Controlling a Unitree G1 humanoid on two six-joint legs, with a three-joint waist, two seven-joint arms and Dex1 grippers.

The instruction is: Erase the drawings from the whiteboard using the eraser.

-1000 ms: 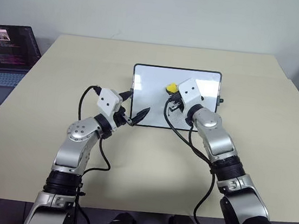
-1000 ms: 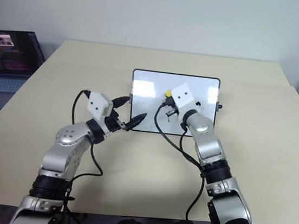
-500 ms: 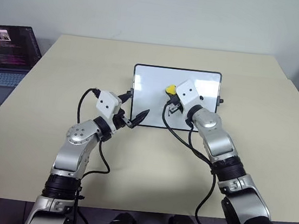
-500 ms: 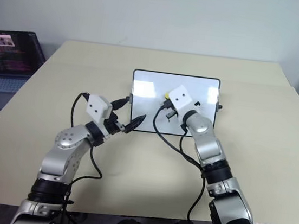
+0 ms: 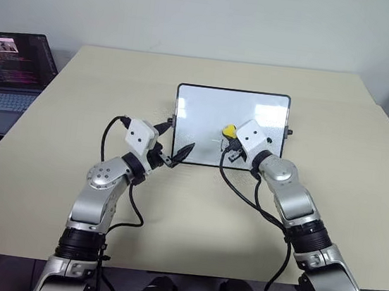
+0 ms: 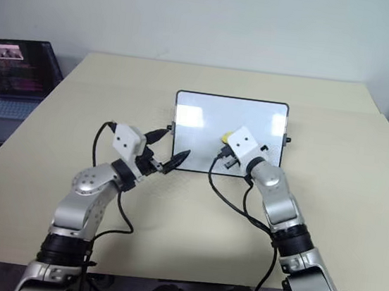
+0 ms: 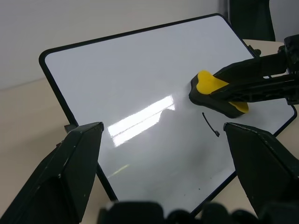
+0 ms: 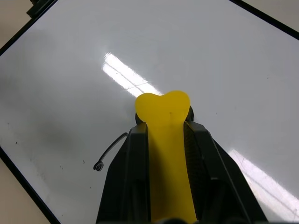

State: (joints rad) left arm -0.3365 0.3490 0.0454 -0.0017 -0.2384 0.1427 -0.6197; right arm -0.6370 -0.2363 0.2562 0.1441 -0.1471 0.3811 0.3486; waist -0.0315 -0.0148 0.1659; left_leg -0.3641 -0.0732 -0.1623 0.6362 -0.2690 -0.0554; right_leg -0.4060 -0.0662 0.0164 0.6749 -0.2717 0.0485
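My right gripper point(image 5: 232, 137), clamping the eraser point(image 7: 216, 92), has wiped lower on the whiteboard point(image 5: 205, 115); one hooked stroke point(image 8: 110, 151) remains.

A: What else do we have besides the task stuff?
B: We see a beige counter point(image 5: 194, 209), an open laptop point(image 5: 8, 73) at its far left edge with the screen lit, and a plain pale wall point(image 5: 211, 13) behind.

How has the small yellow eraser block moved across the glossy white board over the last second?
Yes. The yellow eraser block, clamped in the right gripper, slid toward the black-framed white board's near edge and right side.
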